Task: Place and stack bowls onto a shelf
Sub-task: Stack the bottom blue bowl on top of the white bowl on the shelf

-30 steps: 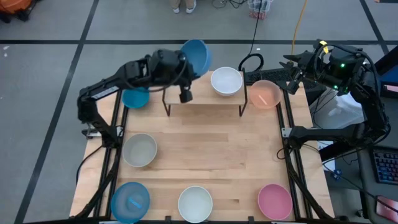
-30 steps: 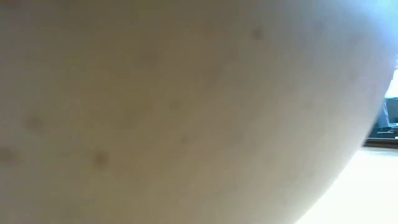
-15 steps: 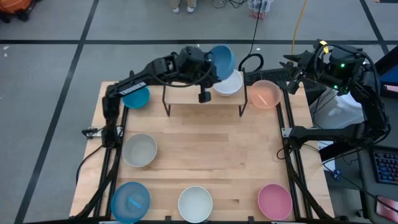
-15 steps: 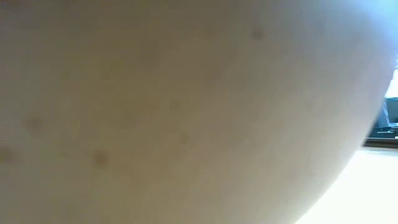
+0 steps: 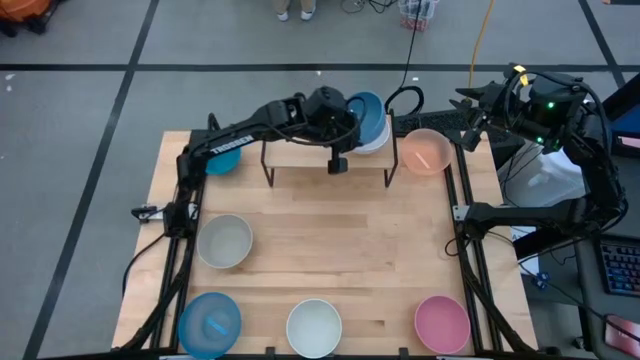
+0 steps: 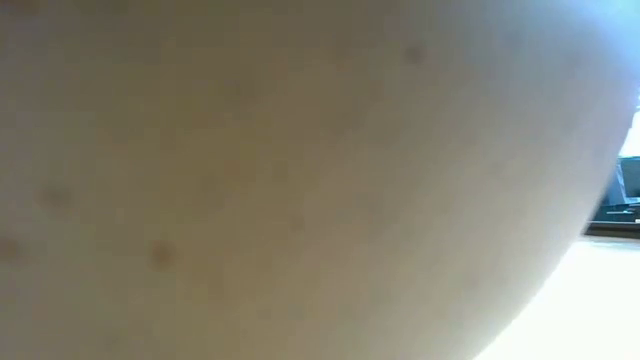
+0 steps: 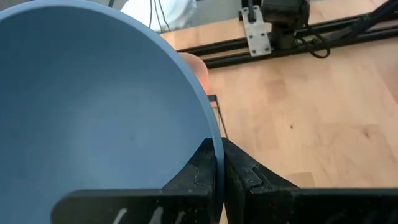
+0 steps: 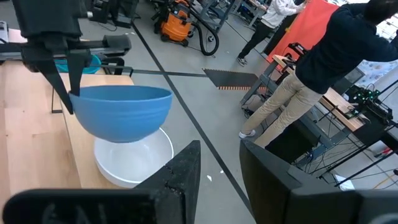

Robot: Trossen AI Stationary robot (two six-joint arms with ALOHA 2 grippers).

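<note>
Since a second ago I have swung my left arm rightward along the far edge of the table, carrying the round blue plastic bowl point(image 5: 365, 112) from over the shelf's middle to above the white bowl.

Nearest the front edge sit three bowls: a blue bowl point(image 5: 209, 323) at left, a pale whitish bowl point(image 5: 314, 327) in the middle, a pink bowl point(image 5: 442, 323) at right. Farther in, at left, rests a grey-beige bowl point(image 5: 225, 241).

Beyond that stands the small wooden shelf on thin black legs point(image 5: 300, 155). My left gripper point(image 7: 217, 163) is clamped on the blue bowl's rim, one finger inside and one outside. The white plastic bowl point(image 8: 134, 160) sits on the shelf's right end, and the right wrist view shows my blue bowl hanging directly over it, nearly level, with a slight gap between them. So the coming move is, I judge, straight down to nest them.

A teal bowl point(image 5: 221, 161) lies left of the shelf, a peach bowl point(image 5: 426, 151) right of it. My right gripper point(image 8: 217, 168) waits open, off the table's far right corner.
</note>
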